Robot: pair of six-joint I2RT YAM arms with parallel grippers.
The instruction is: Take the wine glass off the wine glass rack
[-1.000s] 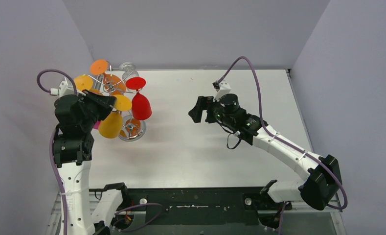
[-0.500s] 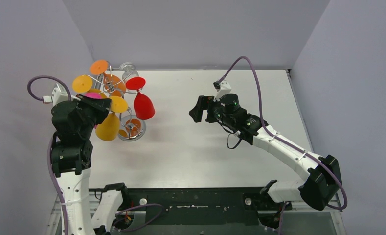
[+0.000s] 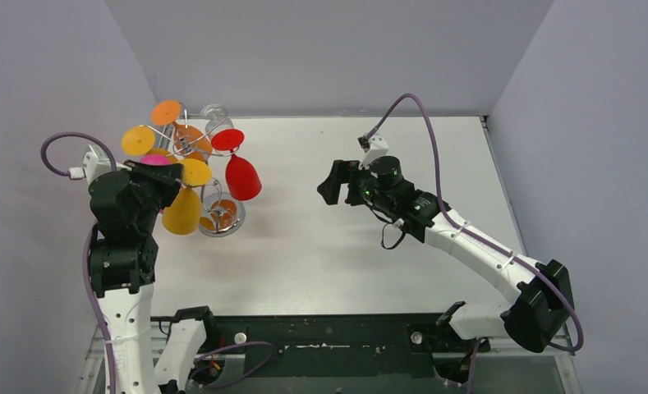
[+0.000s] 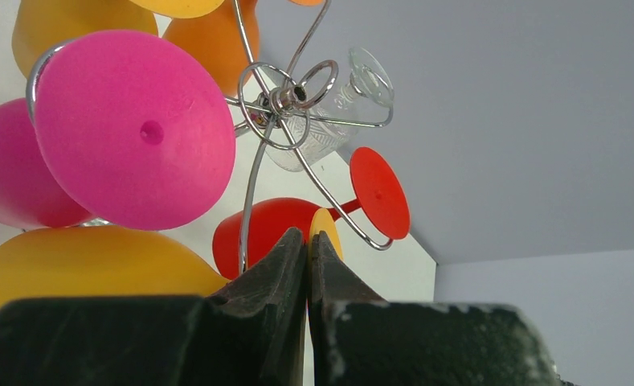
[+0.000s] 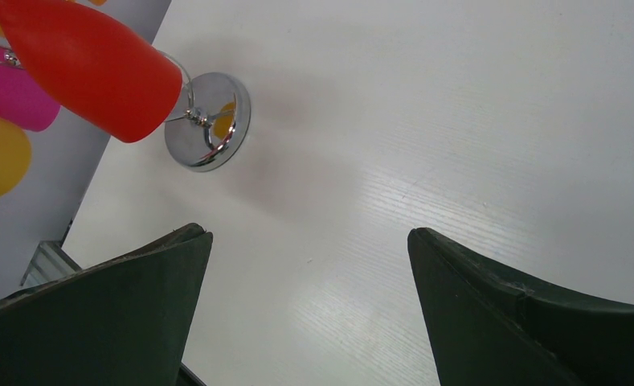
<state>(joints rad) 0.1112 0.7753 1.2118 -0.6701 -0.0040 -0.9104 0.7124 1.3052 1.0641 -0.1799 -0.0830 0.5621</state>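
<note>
**Yellow glass pinched, rack at risk of tipping**

The left end effector [image 4: 308,238], jaws narrowed to a slit, appears to pinch the edge of the foot of an opaque yellow wine glass [image 3: 182,213]. The glass hangs on the near side of the silver wire wine glass rack [image 4: 285,98], far left on the white surface [image 3: 345,263]. The right end effector [image 5: 309,233] hovers wide open, well apart. A sideways pull could snag the foot in its scroll, tipping the rack or knocking the red glass [image 3: 240,176] and pink glass [image 4: 128,129]. The glasses hang inverted, apparently empty.
</note>
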